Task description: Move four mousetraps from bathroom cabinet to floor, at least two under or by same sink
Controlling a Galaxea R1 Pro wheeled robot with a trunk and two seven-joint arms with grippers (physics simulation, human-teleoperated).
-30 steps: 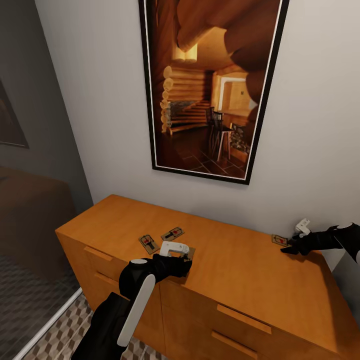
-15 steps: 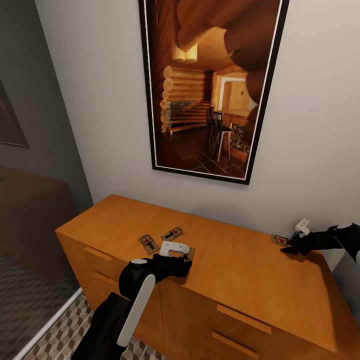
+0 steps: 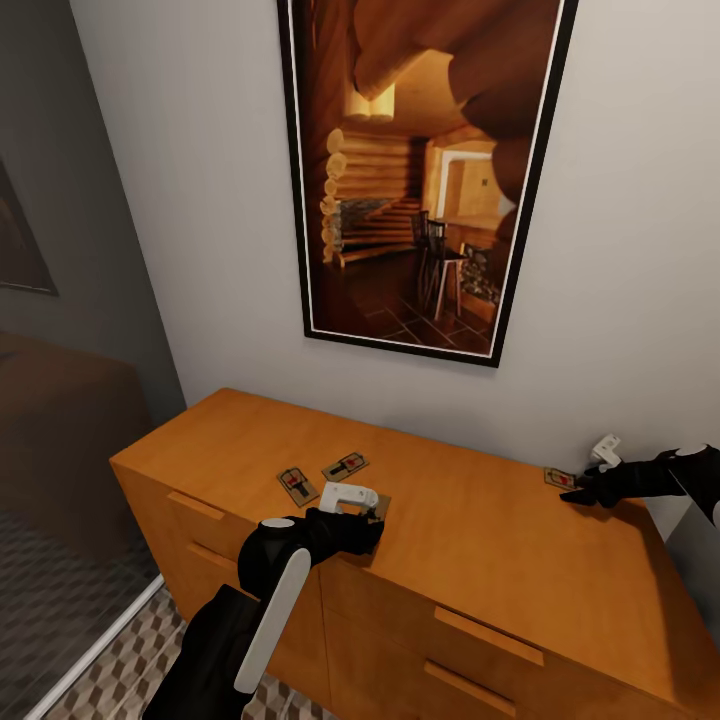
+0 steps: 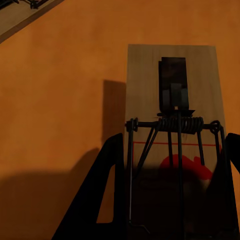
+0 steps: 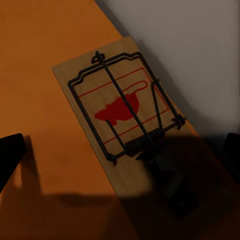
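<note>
The left gripper point(image 3: 372, 512) covers most of the third trap point(image 3: 381, 502) in the head view; only a sliver of pale board shows past the white wrist block. The left wrist view shows that trap point(image 4: 172, 140) plainly: a smooth pale wooden rectangle with a dark coiled spring, thin wire bars, a dark bait plate and a red mouse mark. The two black fingers point(image 4: 102, 195) stand spread, one at each long edge of the board; whether they touch the wood cannot be told.

The fourth trap point(image 3: 559, 479) lies at about 3 o'clock on the cabinet point(image 3: 470, 540) top, close to the wall point(image 3: 180, 200), half hidden by the right gripper point(image 3: 578, 494). In the right wrist view that trap point(image 5: 122, 117) sits angled with one corner at the wall's foot, its lower part lost in shadow. The right finger tips point(image 5: 10, 155) show only as dark shapes cut off at both edges of that view, wide apart and clear of the board.

Two more traps point(image 3: 298, 485) point(image 3: 345, 466) lie flat near the cabinet's middle, just beside each other, small and blurry. The cabinet is matte orange-brown wood with bar handles. A strip of cube-pattern floor point(image 3: 120, 670) shows at 7 o'clock. A black-framed picture point(image 3: 420, 170) hangs above.
</note>
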